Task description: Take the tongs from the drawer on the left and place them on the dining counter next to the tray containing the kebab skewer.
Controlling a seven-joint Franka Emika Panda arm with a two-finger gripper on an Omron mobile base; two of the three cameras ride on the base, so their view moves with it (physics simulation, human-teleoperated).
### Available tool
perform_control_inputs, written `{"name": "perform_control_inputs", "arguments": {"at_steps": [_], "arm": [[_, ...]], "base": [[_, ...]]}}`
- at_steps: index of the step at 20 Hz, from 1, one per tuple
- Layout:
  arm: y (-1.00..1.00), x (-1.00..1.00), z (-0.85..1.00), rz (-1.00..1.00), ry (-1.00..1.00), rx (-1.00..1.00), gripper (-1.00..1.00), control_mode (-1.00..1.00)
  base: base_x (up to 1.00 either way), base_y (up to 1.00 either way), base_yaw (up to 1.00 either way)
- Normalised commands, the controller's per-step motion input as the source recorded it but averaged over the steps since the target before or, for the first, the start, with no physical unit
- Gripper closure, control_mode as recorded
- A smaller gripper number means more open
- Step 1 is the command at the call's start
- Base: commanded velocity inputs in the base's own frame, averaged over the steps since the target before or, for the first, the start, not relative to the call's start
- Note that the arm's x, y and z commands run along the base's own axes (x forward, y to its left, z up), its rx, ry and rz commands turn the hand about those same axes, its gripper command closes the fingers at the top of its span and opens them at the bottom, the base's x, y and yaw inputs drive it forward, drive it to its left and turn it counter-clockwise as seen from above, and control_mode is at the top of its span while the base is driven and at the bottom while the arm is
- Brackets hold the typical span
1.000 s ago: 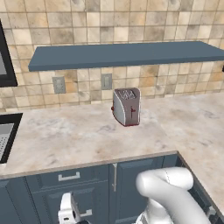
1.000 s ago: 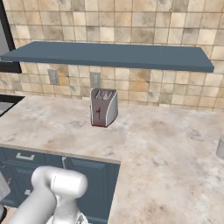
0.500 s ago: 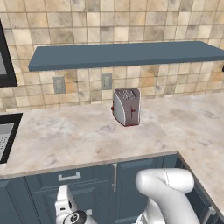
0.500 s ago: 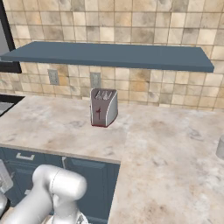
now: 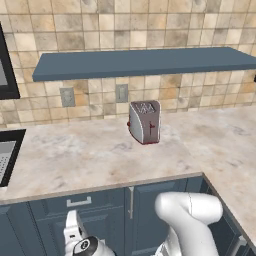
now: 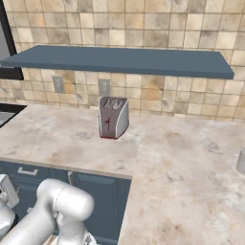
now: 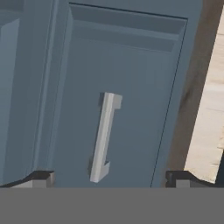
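Tool (image 7: 107,177) fingers spread wide apart, holding nothing, facing closed drawer (image 7: 127,105); its silver handle (image 7: 104,138) sits between the tips. Countertop (image 5: 100,155) edge just above drawer; toaster (image 5: 144,121) near wall.

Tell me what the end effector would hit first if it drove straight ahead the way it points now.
Most likely the drawer's silver bar handle, which sits between the open end effector's tips in the hand view, standing proud of the dark blue drawer front. How far off is unclear.

The drawer (image 7: 122,100) looks shut, a slate-blue panel front straight ahead of the gripper (image 7: 109,178), its silver bar handle (image 7: 104,136) centred between the wide-spread fingertips, apparently untouched.
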Motion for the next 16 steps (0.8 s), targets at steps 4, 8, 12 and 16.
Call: {"name": "perform_control_inputs", "arguments": {"at_steps": [4,8,12,16], "arm": [[0.0,0.36,-0.1,0.02,0.0,0.0,-1.0,-1.0],[0.06,0.4,-0.08,0.0,0.0,0.0,-1.0,-1.0],[0.08,0.41,-0.14,0.0,0.0,0.0,-1.0,-1.0],[0.08,0.48,-0.14,0.0,0.0,0.0,-1.0,-1.0]], "base": [[0.0,0.0,0.0],[0.0,0.0,0.0],[0.0,0.0,0.0],[0.0,0.0,0.0]]}}
